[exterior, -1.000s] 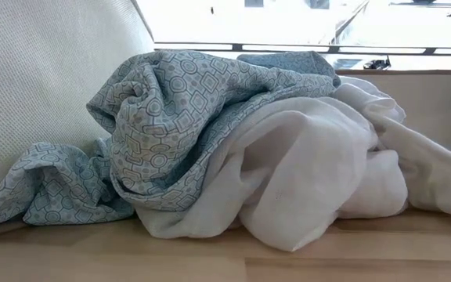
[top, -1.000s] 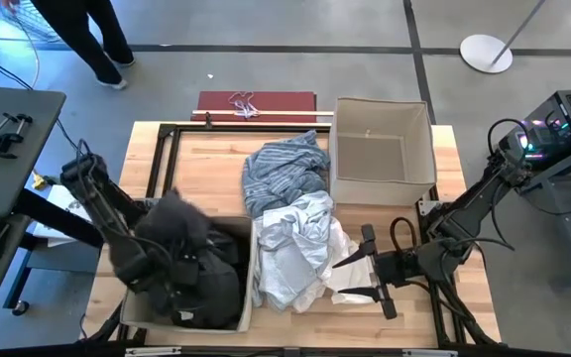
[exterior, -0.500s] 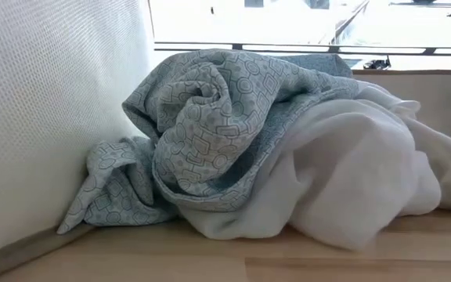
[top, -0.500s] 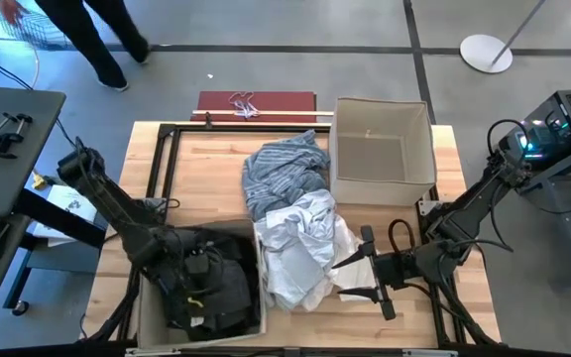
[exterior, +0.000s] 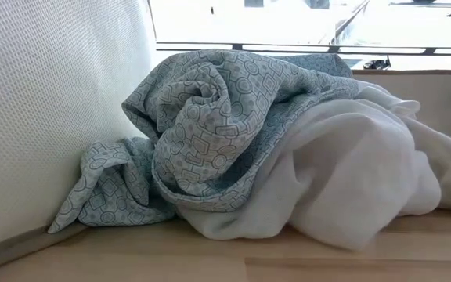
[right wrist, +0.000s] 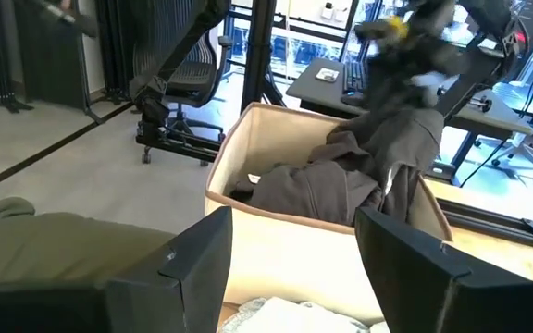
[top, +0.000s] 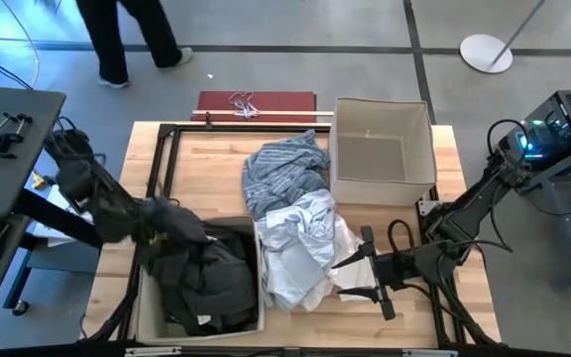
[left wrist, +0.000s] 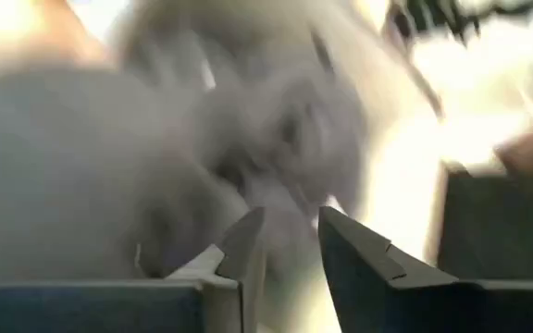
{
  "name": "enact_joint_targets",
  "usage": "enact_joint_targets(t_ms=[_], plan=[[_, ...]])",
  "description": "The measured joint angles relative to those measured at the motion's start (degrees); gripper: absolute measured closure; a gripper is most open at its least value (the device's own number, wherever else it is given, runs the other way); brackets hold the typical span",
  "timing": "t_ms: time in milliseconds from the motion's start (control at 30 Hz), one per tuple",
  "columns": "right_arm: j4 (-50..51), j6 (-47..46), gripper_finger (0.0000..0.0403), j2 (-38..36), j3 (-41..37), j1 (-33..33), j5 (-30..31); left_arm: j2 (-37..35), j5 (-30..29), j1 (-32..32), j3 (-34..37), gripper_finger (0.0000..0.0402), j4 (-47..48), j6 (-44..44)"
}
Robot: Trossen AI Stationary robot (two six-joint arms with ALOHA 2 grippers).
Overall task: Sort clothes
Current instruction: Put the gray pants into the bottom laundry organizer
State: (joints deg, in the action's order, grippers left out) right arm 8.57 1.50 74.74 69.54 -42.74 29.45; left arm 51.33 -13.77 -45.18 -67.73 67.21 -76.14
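Note:
My left gripper (top: 162, 220) hovers open over the far left corner of the near beige box (top: 147, 317), which holds the dark charcoal grey clothes (top: 211, 288). A peak of grey cloth (right wrist: 401, 139) rises out of the box right up to that gripper. A blue-grey patterned garment (top: 285, 174) and a white piece (top: 300, 248) lie heaped mid-table, the patterned one leaning on the box wall (exterior: 53, 117). My right gripper (top: 345, 278) stands open and level at the white piece's right edge, nothing between its fingers. My left gripper shows a gap between its fingers (left wrist: 248, 245) with blurred grey cloth just beyond. I cannot tell whether the raised peak of the grey garment (top: 178, 230) still touches the fingers.
A second beige box (top: 380, 149) stands open at the table's far right. A dark red flat thing (top: 256, 102) lies past the far edge. A person walks on the floor beyond the table. Bare wood shows at the far left.
My left gripper dipped into the near box with the grey garment, then drew back up and slightly toward the table's far edge. The garment now lies mostly in the box. The box has slid a little to the right, pushing the patterned garment with it.

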Motion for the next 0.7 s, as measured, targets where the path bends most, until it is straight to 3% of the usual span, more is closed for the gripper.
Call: enact_joint_targets(t_ms=[100,200,433,567,700], plan=[[0.59,-0.11,0.0183,0.0,0.0,0.0,-0.02,0.14,-12.34,0.24,0.8,0.0332,0.64,5.64],[2.28,-1.57,0.0183,0.02,0.0,0.0,-0.04,3.1,-16.34,0.21,4.67,0.0356,-2.3,11.24],[4.31,-4.49,0.0183,0.04,-0.04,0.0,0.48,20.13,-3.2,-0.1,12.83,0.0399,-10.38,17.2],[4.12,-4.85,0.0183,0.04,-0.04,0.02,1.27,31.07,-2.09,-1.91,12.96,0.0396,-10.13,17.19],[4.19,-5.63,0.0183,0.37,-0.04,0.0,2.57,36.54,-2.16,-4.1,12.88,0.04,-8.16,19.71]])
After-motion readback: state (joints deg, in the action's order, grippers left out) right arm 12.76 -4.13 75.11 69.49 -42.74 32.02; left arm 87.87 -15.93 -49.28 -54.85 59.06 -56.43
